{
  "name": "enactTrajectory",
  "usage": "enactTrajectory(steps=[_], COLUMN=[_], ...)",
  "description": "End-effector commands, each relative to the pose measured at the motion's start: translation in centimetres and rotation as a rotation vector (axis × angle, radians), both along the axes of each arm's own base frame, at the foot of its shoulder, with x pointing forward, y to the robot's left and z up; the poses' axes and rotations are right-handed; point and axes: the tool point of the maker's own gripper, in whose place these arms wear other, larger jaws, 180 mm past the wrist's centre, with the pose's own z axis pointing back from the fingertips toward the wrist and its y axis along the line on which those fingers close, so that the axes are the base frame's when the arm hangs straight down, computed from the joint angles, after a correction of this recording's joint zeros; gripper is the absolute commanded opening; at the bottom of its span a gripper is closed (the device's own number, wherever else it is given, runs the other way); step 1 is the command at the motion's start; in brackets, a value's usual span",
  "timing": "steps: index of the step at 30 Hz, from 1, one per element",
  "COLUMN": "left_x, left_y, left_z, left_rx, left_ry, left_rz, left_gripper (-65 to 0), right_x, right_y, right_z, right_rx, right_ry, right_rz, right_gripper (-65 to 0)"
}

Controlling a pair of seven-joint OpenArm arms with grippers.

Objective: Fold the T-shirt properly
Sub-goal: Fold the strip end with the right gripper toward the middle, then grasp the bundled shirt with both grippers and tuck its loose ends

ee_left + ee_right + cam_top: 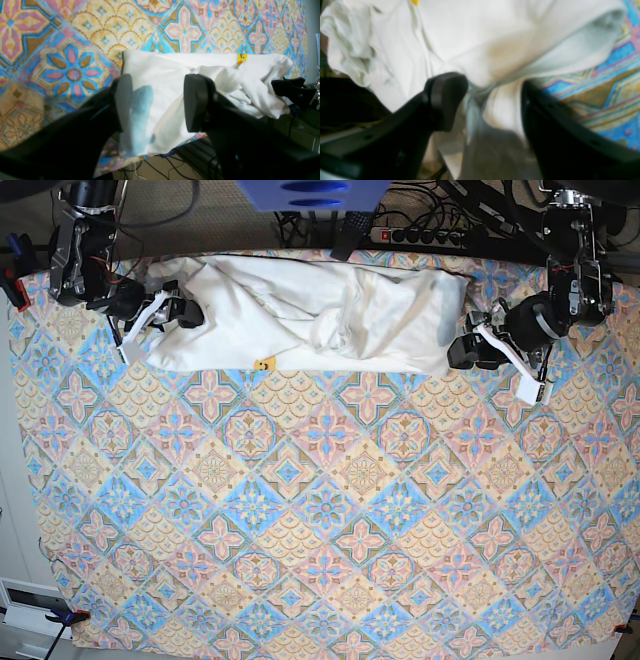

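Observation:
The white T-shirt point(330, 315) lies bunched in a long band along the table's far edge, with a small yellow print point(264, 364) at its near edge. My left gripper point(462, 352) is at the band's right end. In the left wrist view it point(160, 85) is open, its jaws wide apart astride the cloth point(155, 65), which lies near the table edge with blue print showing through. My right gripper point(188, 313) is at the band's left end. In the right wrist view it point(492, 85) is open, with gathered cloth point(470, 32) between its jaws.
A tablecloth with a colourful tile pattern point(330, 510) covers the table. A power strip and cables point(420, 235) lie beyond the far edge. A blue object point(310, 192) sits at the top middle. Floor cables point(155, 170) show under the table edge.

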Motion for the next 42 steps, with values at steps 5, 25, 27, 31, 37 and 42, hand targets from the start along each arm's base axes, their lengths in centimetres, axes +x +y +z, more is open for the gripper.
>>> enactTrajectory(steps=[5,25,27,31,37,42], left_x=[0.6,0.3,-0.3,-1.5,-2.6,-3.6], left_y=[0.1,0.9,1.3,1.0,-3.2,-6.0], left_z=[0.9,-0.2,-1.6,-3.9,-5.6,-6.6], left_rx=[-0.005,-0.003,-0.002,0.023,0.041,0.062], left_ry=[-0.035,-0.005,0.039,0.107,0.101,0.082], left_rz=[-0.005,0.020,0.036,0.017,-0.106,-0.196], left_gripper=[-32.2,-32.3,-32.3,-32.7,-51.1,-53.1], right_x=[-1.3,4.5,4.7,5.1,4.0,4.3], right_y=[0.0,-14.5,-15.1,-13.8,-8.5,-2.2], right_z=[-0.8,5.9,7.0,9.1,10.5,11.9], right_rx=[-0.036,-0.277,-0.304,-0.361,-0.383,-0.347], right_ry=[0.057,-0.119,-0.138,-0.177,-0.218,-0.295], right_rz=[0.049,-0.144,-0.145,-0.056,0.110,0.262], right_gripper=[-42.7,-62.1,-62.1,-62.1,-62.1,-62.1])
